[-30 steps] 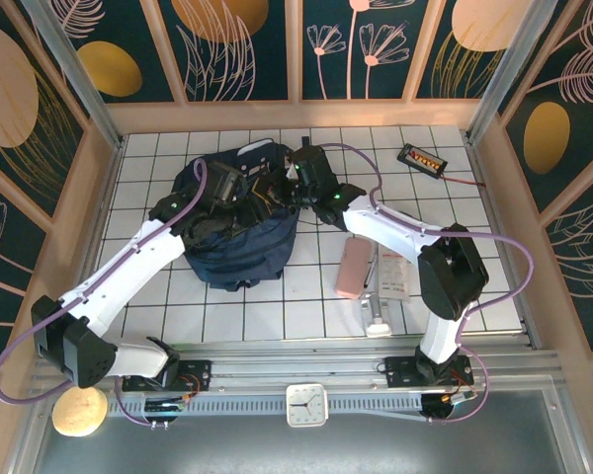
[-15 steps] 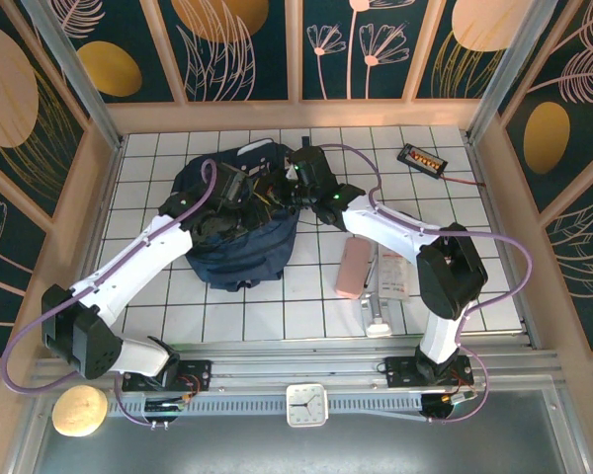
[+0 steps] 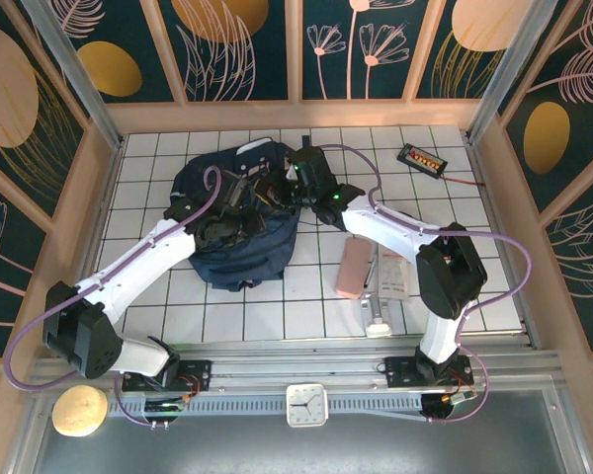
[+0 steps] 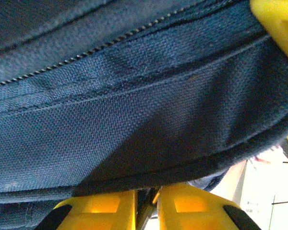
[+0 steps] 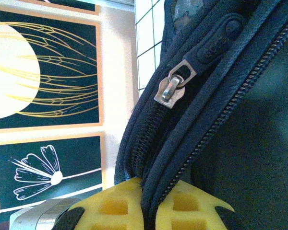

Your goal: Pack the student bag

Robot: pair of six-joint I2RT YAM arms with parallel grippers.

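Bag (image 3: 242,237) sits on the far left half of the tiled table (image 3: 474,247), and from the top camera we see both arms reaching in over its upper end. The left gripper (image 3: 245,188) is down on the dark fabric, the right gripper (image 3: 289,183) is just beside it at the bag's top edge, and from up here we cannot tell how either set of jaws stands. A pink box (image 3: 353,267) lies to the right of the bag, apart from it. Over to the left wrist: navy weave of the bag (image 4: 134,120) is right up against the lens, with a zip (image 4: 110,45) running across the upper part. The left gripper (image 4: 148,206) has its yellow fingers drawn almost together, pinching a dark bound edge of the fabric. A yellow pad (image 4: 278,24) pokes in at the top right corner, and we cannot tell whose it is. On the right wrist, the right gripper (image 5: 146,211) is clamped on the bag's (image 5: 249,143) zippered rim. The zip teeth rise straight out from between the two fingers, and a metal zip pull (image 5: 173,86) hangs above. The painted wall (image 5: 38,72) stands behind on the left.
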